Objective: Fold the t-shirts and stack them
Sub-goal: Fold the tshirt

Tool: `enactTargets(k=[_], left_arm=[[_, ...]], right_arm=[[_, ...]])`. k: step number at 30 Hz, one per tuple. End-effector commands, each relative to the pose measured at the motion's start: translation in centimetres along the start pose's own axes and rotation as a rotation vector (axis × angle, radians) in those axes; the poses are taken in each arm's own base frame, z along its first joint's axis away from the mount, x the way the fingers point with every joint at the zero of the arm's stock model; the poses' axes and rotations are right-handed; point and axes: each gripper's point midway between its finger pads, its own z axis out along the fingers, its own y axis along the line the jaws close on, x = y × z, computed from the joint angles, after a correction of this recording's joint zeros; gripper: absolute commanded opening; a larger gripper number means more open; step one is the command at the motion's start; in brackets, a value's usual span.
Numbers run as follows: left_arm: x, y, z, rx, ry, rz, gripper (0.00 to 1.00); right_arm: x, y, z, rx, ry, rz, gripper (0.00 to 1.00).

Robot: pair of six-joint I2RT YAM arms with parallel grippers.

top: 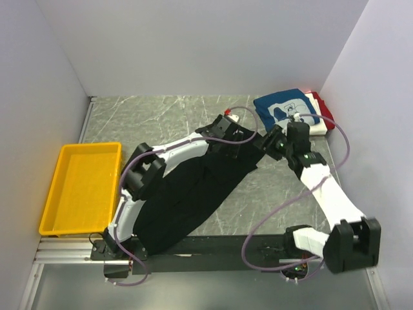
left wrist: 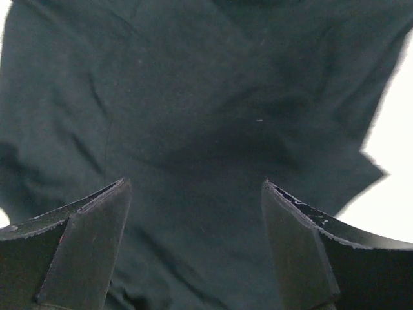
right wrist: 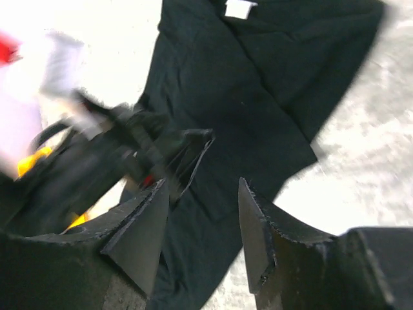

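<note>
On the bench (top: pixel 161 116) the black t-shirt (top: pixel 193 194) sprawls rumpled from near edge to middle, with folded tees (top: pixel 287 111) stacked far right. Over the black cloth the left gripper (left wrist: pixel 193 184) hovers wide open, and the right gripper (right wrist: pixel 201 184) is parted and empty.

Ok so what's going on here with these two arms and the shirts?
Two robot arms are working on a black shirt that lies diagonally across the table, rumpled rather than neatly folded. The left gripper hovers open just above the cloth, holding nothing. The right gripper is open too, near the shirt's far right end. A folded stack, blue on top with white and red under it, sits in the far right corner.
</note>
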Motion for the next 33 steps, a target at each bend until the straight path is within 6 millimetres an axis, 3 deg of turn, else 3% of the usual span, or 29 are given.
enactTargets(k=[1, 6, 7, 8, 10, 11, 13, 15, 16, 18, 19, 20, 21, 22, 25, 28, 32, 33], left_arm=[[-0.8, -0.1, 1.2, 0.031, 0.0, 0.133, 0.88], [0.2, -0.8, 3.5, 0.058, 0.026, 0.172, 0.88], [1.1, -0.6, 4.6, 0.049, 0.05, 0.175, 0.87], [0.7, -0.2, 4.9, 0.015, 0.047, 0.169, 0.87], [1.9, 1.3, 6.7, -0.054, 0.088, 0.128, 0.87], [1.0, 1.8, 7.0, -0.081, 0.075, 0.091, 0.86], [2.1, 5.3, 8.4, -0.155, 0.144, -0.045, 0.85], [2.1, 7.1, 9.0, -0.15, 0.171, -0.182, 0.84], [1.7, 9.6, 9.2, -0.18, 0.168, -0.247, 0.83], [1.9, 12.3, 9.5, -0.225, 0.174, -0.374, 0.83], [1.7, 15.1, 9.6, -0.25, 0.178, -0.449, 0.83], [1.5, 16.5, 9.6, -0.262, 0.175, -0.503, 0.83], [0.8, 17.6, 9.4, -0.272, 0.157, -0.591, 0.83], [0.4, 20.0, 9.3, -0.274, 0.146, -0.666, 0.83], [-1.3, 23.0, 9.4, -0.244, 0.095, -0.844, 0.84], [-5.1, 24.1, 9.6, -0.179, 0.007, -0.925, 0.9], [-10.0, 21.8, 8.9, 0.013, -0.067, -0.898, 0.96], [-12.4, 21.4, 7.9, 0.067, -0.134, -0.869, 0.99]], right_arm=[[-1.4, 0.0, -2.8, -0.016, -0.124, 0.01, 0.55], [-0.3, -1.2, -4.7, -0.004, -0.155, -0.004, 0.56], [0.0, -1.5, -4.7, 0.004, -0.149, -0.007, 0.56], [0.3, -1.7, -4.8, 0.009, -0.142, -0.017, 0.56], [0.5, -2.0, -4.8, 0.012, -0.138, -0.022, 0.56], [0.6, -2.0, -4.8, 0.013, -0.137, -0.025, 0.56], [0.7, -1.9, -4.6, 0.004, -0.125, -0.029, 0.56], [0.7, -1.8, -4.4, 0.004, -0.115, -0.033, 0.56], [0.7, -1.6, -4.3, -0.003, -0.107, -0.039, 0.56], [0.7, -1.5, -3.9, 0.0, -0.092, -0.044, 0.56], [0.7, -1.5, -3.7, -0.005, -0.084, -0.052, 0.56], [0.7, -1.3, -3.5, -0.012, -0.078, -0.056, 0.56], [0.6, -1.2, -3.1, -0.013, -0.065, -0.057, 0.56], [0.7, -1.2, -2.8, -0.01, -0.054, -0.06, 0.56], [0.6, -1.0, -1.7, -0.008, -0.013, -0.078, 0.56], [1.1, -0.8, -0.4, -0.02, 0.048, -0.093, 0.57], [3.8, 0.0, 1.6, -0.018, 0.169, -0.155, 0.57], [5.3, 0.5, 2.2, -0.014, 0.207, -0.188, 0.57]])
